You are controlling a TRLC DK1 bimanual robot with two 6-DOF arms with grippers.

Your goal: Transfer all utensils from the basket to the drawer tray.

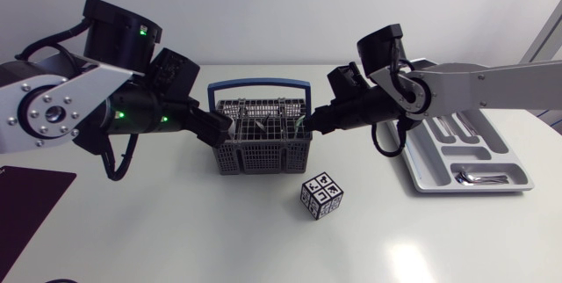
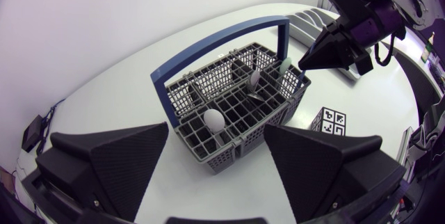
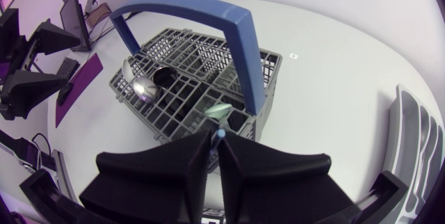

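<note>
The grey wire basket (image 1: 260, 149) with a blue handle (image 1: 258, 84) stands mid-table. In it are a pale spoon (image 2: 213, 120), a metal spoon (image 3: 145, 89) and a pale green utensil (image 3: 217, 110). My left gripper (image 1: 226, 130) hovers at the basket's left side, its fingers (image 2: 111, 161) spread wide open and empty. My right gripper (image 1: 307, 123) is at the basket's right corner, shut on the tip of a blue utensil, fingers (image 3: 174, 165) pressed together. The grey drawer tray (image 1: 424, 174) lies at the right with several utensils (image 1: 481, 177) in its near compartment.
A black-and-white marker cube (image 1: 321, 195) sits in front of the basket, slightly right. A dark purple mat (image 1: 26, 204) lies at the table's front left corner. The tray's long slots (image 3: 417, 140) run beside my right arm.
</note>
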